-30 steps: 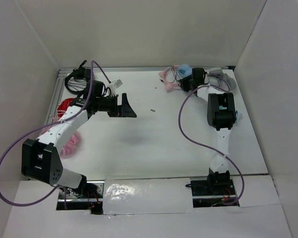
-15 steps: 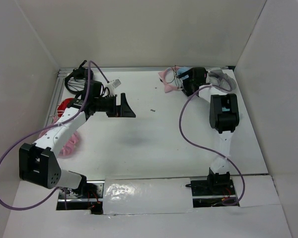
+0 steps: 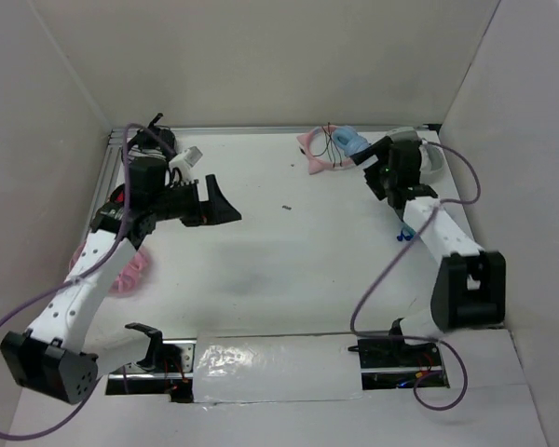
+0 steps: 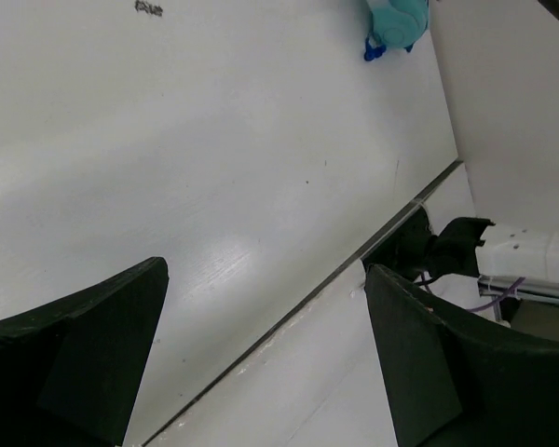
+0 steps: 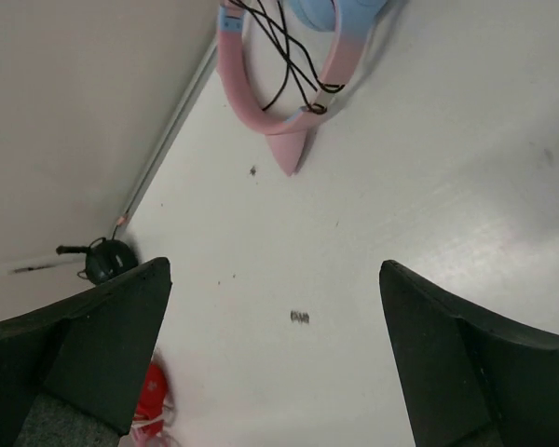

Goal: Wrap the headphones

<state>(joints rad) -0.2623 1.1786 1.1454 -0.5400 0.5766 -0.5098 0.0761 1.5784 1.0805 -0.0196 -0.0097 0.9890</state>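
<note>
The headphones [image 3: 328, 152] lie at the back of the table, right of centre: a pink headband with a pointed ear, a light blue cup and a thin dark cable looped across the band. In the right wrist view the headphones [image 5: 264, 104] sit at the top, well beyond the fingers. My right gripper [image 3: 380, 179] hangs just right of them, open and empty; its fingertips [image 5: 121, 307] frame bare table. My left gripper [image 3: 225, 197] hovers over the table's left half, open, with nothing between its fingers [image 4: 93, 335].
Grey-white headphones [image 3: 427, 158] lie at the back right corner behind my right arm. Black headphones [image 3: 142, 149] sit at the back left. A red object [image 3: 119, 197] and all-pink headphones [image 3: 130, 270] lie along the left edge. A small dark speck [image 3: 286, 207] marks mid-table.
My right gripper opened, let go of the headphones and drew back to their right; the right arm swung toward the right wall. The left arm shifted slightly left, still open.
</note>
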